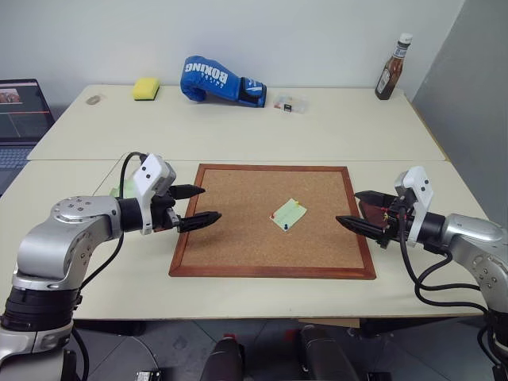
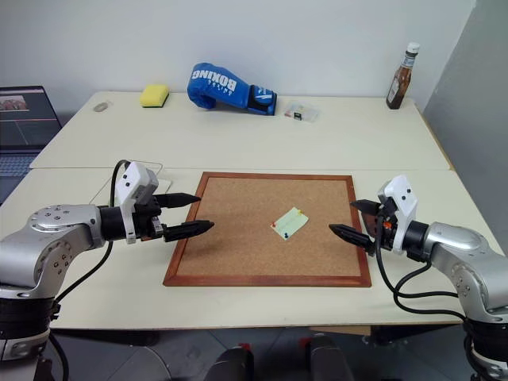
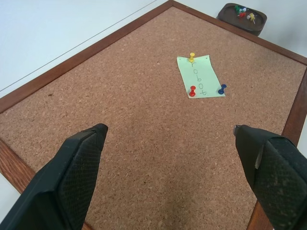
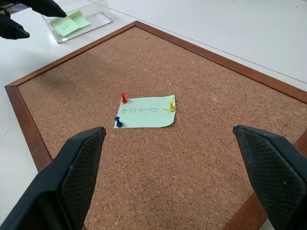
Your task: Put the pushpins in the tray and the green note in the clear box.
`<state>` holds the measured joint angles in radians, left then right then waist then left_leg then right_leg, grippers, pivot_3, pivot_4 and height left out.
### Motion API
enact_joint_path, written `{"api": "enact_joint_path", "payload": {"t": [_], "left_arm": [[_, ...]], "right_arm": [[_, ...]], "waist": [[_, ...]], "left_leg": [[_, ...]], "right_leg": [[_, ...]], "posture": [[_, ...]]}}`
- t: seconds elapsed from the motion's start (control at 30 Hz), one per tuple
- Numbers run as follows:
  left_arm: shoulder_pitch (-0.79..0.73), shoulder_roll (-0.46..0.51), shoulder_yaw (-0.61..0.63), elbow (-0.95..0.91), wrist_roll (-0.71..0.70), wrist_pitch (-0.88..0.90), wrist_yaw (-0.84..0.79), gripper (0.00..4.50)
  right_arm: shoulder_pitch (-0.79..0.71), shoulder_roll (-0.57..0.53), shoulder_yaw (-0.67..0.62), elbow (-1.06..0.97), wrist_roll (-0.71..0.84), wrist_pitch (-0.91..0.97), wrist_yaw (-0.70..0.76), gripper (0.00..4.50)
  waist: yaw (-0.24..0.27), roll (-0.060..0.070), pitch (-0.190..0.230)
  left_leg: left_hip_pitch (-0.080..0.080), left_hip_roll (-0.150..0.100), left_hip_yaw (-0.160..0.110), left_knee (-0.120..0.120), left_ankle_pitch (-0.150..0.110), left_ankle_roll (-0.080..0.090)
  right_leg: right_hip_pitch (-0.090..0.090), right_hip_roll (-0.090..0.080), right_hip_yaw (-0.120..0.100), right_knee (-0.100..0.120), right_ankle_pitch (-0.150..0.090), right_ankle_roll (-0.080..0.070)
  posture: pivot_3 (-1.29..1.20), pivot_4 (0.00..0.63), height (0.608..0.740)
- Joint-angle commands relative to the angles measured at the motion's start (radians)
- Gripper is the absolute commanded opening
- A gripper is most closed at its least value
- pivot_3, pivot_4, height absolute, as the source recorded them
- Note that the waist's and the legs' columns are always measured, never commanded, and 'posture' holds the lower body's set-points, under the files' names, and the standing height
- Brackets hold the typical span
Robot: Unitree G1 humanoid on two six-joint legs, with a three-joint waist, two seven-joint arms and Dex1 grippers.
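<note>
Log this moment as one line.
left gripper open, empty | right gripper open, empty | green note pinned on corkboard | pushpins in note

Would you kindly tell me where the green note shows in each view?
Left eye: green note right of centre on the corkboard.
Right eye: note, just right of centre.
Left wrist: upper right.
Right wrist: centre.
Shared landmark: red pin at the note's corner.
</note>
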<state>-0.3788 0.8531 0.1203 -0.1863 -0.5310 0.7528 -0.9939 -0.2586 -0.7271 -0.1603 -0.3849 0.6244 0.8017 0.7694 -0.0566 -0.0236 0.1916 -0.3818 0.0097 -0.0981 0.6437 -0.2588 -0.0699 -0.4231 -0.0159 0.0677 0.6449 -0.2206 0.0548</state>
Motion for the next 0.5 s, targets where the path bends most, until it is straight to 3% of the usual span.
{"api": "enact_joint_path", "payload": {"t": [0.03, 0.5], "left_arm": [[-0.015, -0.003, 0.021, -0.011, -0.020, -0.012, -0.002, 4.50], [-0.004, 0.010, 0.019, -0.019, -0.019, -0.002, -0.009, 4.50]], "right_arm": [[-0.015, -0.009, -0.013, -0.017, 0.016, -0.005, 0.005, 4.50], [-0.016, -0.015, -0.011, -0.015, 0.021, -0.007, 0.011, 4.50]], "waist": [[0.000, 0.000, 0.000], [0.000, 0.000, 0.000]], "left_leg": [[0.000, 0.000, 0.000, 0.000, 0.000, 0.000], [0.000, 0.000, 0.000, 0.000, 0.000, 0.000]], "right_leg": [[0.000, 0.000, 0.000, 0.000, 0.000, 0.000], [0.000, 0.000, 0.000, 0.000, 0.001, 0.001]], "posture": [[0.00, 0.150, 0.740], [0.00, 0.150, 0.740]]}}
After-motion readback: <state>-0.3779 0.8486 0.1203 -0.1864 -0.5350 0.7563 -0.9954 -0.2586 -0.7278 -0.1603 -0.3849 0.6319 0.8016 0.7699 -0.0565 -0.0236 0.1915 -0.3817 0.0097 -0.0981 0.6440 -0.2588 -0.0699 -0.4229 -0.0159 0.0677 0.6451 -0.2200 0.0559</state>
